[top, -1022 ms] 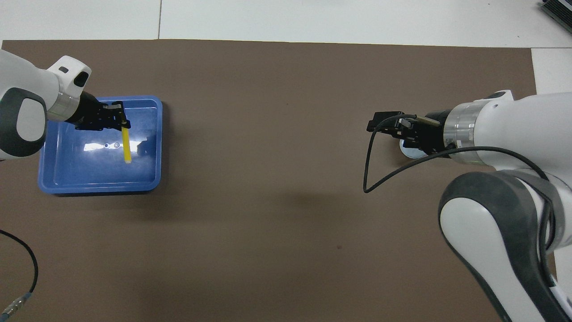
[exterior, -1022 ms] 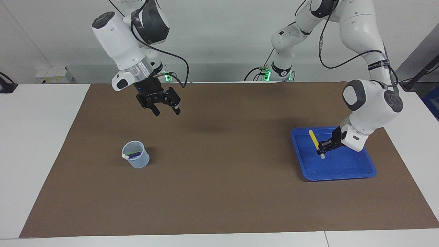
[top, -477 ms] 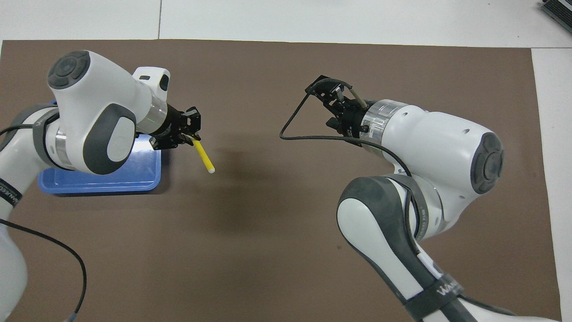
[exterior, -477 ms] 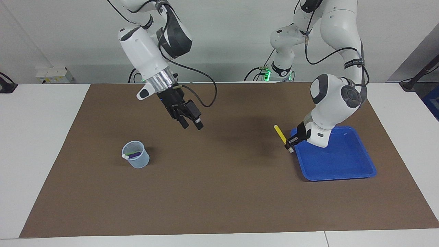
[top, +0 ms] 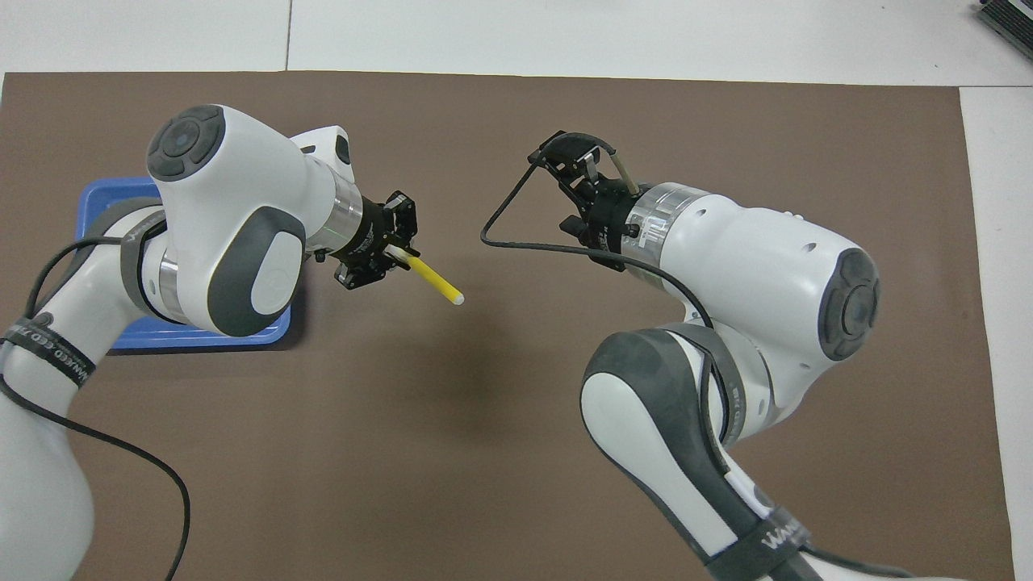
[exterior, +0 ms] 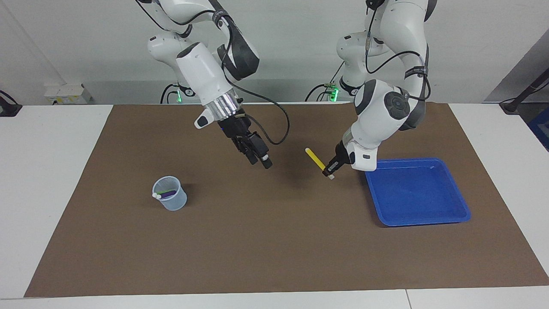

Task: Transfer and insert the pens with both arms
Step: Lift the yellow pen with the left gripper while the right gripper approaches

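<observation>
the left gripper [exterior: 329, 171] is clamping the yellow pen [exterior: 315, 158] near its white tip end, fingertips pinched tight on it. it is hanging in the air over the brown mat [exterior: 274, 240], just beside the blue tray [exterior: 454, 206] on the side toward the table's middle. the pen is sitting tilted, its yellow end pointing up and toward the right gripper, its white end poking out below the fingers. in the overhead view the left gripper [top: 386, 252] is showing the pen [top: 434, 280] sticking out toward the middle of the mat, clear of the tray [top: 105, 194].

the right gripper [exterior: 261, 159] is hanging over the middle of the mat with its 2 fingers spread apart and gripping nothing. it is pointing down and toward the yellow pen, with a gap of bare mat between the 2 grippers. in the overhead view it [top: 569, 173] is standing apart from the pen's free end.

the clear cup [exterior: 170, 193] is standing upright on the mat toward the right arm's end of the table, well apart from both grippers. the purple pen [exterior: 168, 193] and the lime green pen [exterior: 165, 191] are lying slanted inside it, their white ends resting at the rim.
</observation>
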Controlling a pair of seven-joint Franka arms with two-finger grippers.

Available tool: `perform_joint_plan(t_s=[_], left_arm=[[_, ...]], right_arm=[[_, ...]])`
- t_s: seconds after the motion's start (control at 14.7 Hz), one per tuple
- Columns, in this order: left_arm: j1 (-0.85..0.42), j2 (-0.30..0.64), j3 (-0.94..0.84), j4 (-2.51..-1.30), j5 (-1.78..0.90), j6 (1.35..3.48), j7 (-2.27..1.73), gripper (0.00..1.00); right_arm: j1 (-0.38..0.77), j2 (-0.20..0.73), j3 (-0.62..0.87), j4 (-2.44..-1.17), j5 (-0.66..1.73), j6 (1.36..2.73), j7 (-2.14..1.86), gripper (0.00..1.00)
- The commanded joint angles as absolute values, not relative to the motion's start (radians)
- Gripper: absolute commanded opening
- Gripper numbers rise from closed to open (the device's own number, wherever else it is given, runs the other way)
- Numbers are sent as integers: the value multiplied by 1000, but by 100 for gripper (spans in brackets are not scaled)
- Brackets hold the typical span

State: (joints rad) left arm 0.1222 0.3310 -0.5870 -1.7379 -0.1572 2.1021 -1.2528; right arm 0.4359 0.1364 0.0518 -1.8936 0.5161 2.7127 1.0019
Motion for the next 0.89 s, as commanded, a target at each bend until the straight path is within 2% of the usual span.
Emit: perform_joint_plan(t_s=[0.0, 0.34, 0.54, 0.82], left_arm=[[81, 298, -572, -1775, -192, 2169, -1441, 0], [95, 290, -574, -1775, -322, 2149, -1587, 0], [101, 279, -571, -1775, -467, 2138, -1617, 0], [88, 259, -571, -1766, -471, 2079, -1774, 0]], right_arm=[[440, 14, 51, -2026, 537, 2703, 985, 100], [454, -112, 51, -2173, 537, 2709, 989, 100], [449, -106, 51, -2172, 538, 2733, 1075, 100], [451, -45, 51, -2129, 538, 2790, 1110, 100]])
